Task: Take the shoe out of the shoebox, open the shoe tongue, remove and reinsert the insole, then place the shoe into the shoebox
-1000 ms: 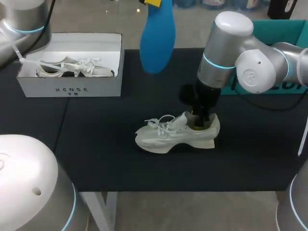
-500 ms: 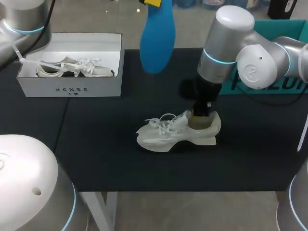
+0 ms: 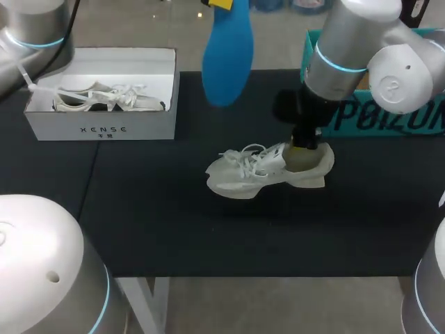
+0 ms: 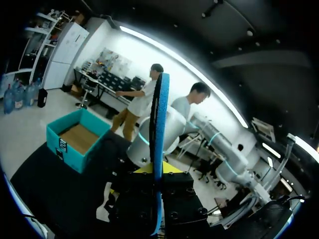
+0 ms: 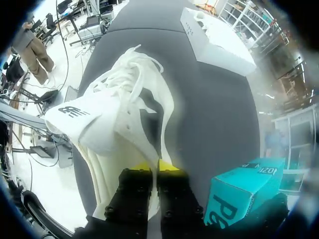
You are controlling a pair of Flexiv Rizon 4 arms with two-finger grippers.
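R arm (image 3: 361,49) comes in from the far right corner of the head view; fat grey elbow up high, forearm slanting down & inward, wrist pointing nearly straight down onto the heel of the shoe (image 3: 268,170); R claw (image 3: 304,147) is nearly closed, yellow tips close together w/ the thin wall of the heel collar pinched between them, one tip inside the shoe opening, the other outside; wrist view shows the same grip, R claw (image 5: 155,168) on the collar, shoe (image 5: 114,119) stretching away ahead of it, tongue & loose laces spread over the top.

Shoe sits about mid counter (image 3: 174,223), toe toward the L side, heel toward the teal box (image 3: 389,115); can't tell if the sole rests on the counter or hangs just above it.

L arm (image 3: 28,28) shows at the far left corner; L claw (image 3: 221,3) is up high, only a yellow tip in the head view; it is clamped on the blue insole (image 3: 227,52), which hangs down broad end lowest, well above the counter, apart from the shoe; in the L wrist view the L claw (image 4: 157,179) grips the insole (image 4: 159,144) edge-on, standing straight out between the fingers.

White shoebox (image 3: 104,94) stands open at the far left of the counter, w/ a second shoe (image 3: 104,99) lying inside; it is well apart from both claws.
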